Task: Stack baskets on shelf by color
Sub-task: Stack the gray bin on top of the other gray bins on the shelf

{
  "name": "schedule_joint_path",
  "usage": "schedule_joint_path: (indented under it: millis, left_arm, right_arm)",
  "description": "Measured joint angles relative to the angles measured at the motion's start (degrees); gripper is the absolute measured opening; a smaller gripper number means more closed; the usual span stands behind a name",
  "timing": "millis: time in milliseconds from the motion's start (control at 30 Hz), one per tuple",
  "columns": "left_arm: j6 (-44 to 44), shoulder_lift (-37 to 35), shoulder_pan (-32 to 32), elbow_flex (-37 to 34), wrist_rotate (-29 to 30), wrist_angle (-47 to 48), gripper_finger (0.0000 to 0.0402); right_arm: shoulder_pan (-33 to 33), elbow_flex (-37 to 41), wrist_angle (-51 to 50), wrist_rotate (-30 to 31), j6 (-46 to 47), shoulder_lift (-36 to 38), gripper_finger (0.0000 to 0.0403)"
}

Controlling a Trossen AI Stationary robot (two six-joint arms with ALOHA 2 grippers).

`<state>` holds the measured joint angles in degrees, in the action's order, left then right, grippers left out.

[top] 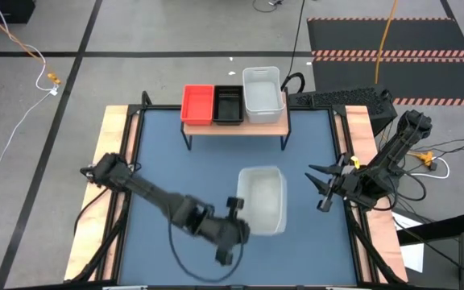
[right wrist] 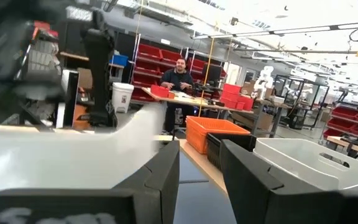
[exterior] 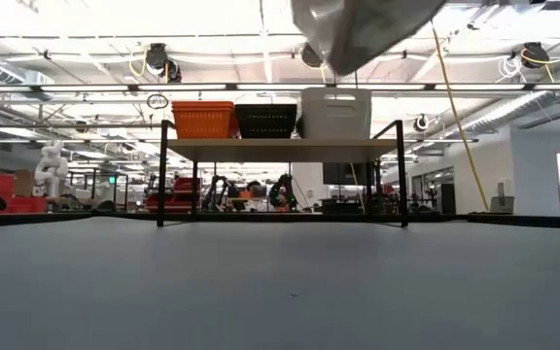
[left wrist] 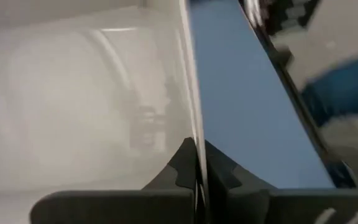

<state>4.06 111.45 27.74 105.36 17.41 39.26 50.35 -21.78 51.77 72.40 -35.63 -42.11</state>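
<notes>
Left gripper (top: 244, 228) has its fingers (left wrist: 185, 168) pinched on the thin side wall of a deep translucent white plastic basket (top: 261, 199), one finger inside the wall, the other outside. The low view shows the basket's underside at the top of frame, clear of the blue table top (top: 192, 165) — so it hangs tilted from a single-wall grip. Beyond the fingertips, the low light-wood shelf on black legs (top: 276, 125) carries a red shallow bin (top: 197, 104), a black slotted bin (top: 228, 105) and another translucent white basket (top: 262, 94), side by side and touching. Judgement: carry slowly, since a one-wall pinch lets the load swing; level it before lowering, line its walls up over the white basket on the shelf, and release only once it nests. Right gripper (top: 322, 187) waits at the table's right edge, fingers spread, holding nothing — well apart from the carried basket.
</notes>
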Motion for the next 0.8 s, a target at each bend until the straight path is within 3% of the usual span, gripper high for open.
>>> schedule_joint_path:
  millis: [133,300,467,633,800]
  left_arm:
    - [-8.81,-4.26,-5.39,0.00,-0.39,-2.51,0.0007]
    - [-9.65,-11.27,-13.33,0.06,-6.15,-5.54,0.0004]
    - [-16.80,-16.00,-19.25,0.07,-10.22,-4.71,0.0004]
    - [-26.53,-17.57,-25.46,0.07,-15.89,-4.28,0.0005]
    - [-32.89,-16.03,-32.10,0.09,-18.01,-6.11,0.0005]
  right_arm:
    - [0.00,0.02,0.06,0.97,-1.66,-0.02,0.0109]
    - [-0.07,0.02,2.21,1.37,-4.51,0.02,0.0109]
    - [-0.15,0.01,3.26,1.21,-5.74,0.03,0.0109]
    - [-0.88,0.01,3.21,1.10,-5.73,0.00,0.0109]
    - [-2.27,0.02,1.90,1.26,-5.74,-0.10,0.0109]
